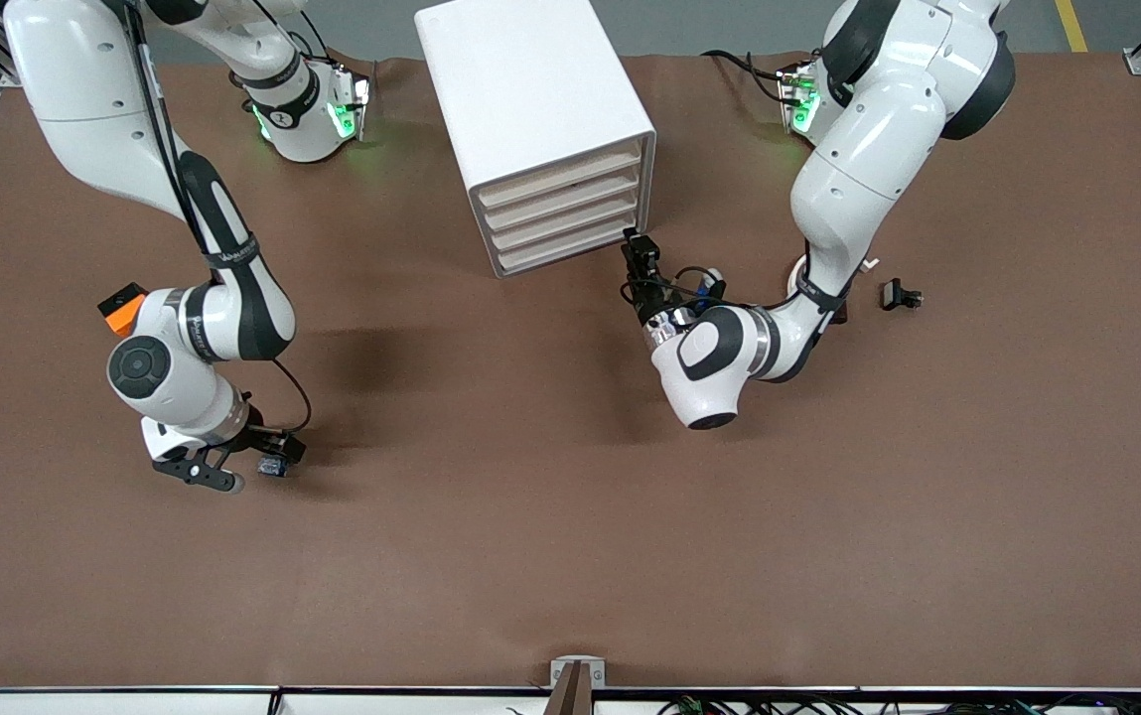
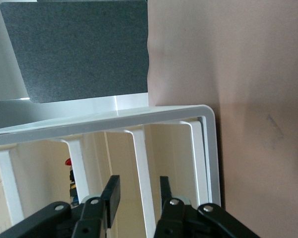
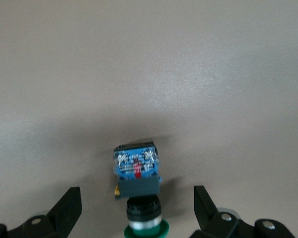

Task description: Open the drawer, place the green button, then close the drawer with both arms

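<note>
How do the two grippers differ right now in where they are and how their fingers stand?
The left gripper is at the cabinet, by the front of its drawers; the right gripper is low over the mat around the button. The left gripper's fingers stand close together; the right's fingers are spread wide, apart from the button between them. Both are open and hold nothing.
</note>
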### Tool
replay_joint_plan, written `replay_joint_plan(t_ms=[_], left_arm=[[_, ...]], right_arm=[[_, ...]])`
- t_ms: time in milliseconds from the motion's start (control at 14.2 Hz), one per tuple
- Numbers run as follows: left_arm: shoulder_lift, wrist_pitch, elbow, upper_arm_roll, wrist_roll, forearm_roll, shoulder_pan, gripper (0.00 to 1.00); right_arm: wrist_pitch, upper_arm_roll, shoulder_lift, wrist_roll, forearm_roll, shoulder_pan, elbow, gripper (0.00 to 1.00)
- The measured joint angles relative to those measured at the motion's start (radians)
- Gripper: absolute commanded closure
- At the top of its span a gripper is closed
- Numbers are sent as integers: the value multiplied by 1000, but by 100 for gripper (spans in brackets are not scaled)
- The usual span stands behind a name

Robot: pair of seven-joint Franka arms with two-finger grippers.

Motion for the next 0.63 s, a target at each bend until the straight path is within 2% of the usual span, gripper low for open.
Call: replay_joint_plan(t_ms=[634], left_arm=[[7,-17,-36,0,-1,-3,-47,61]], right_arm=[[7,0,62,0,0,0,77,0]])
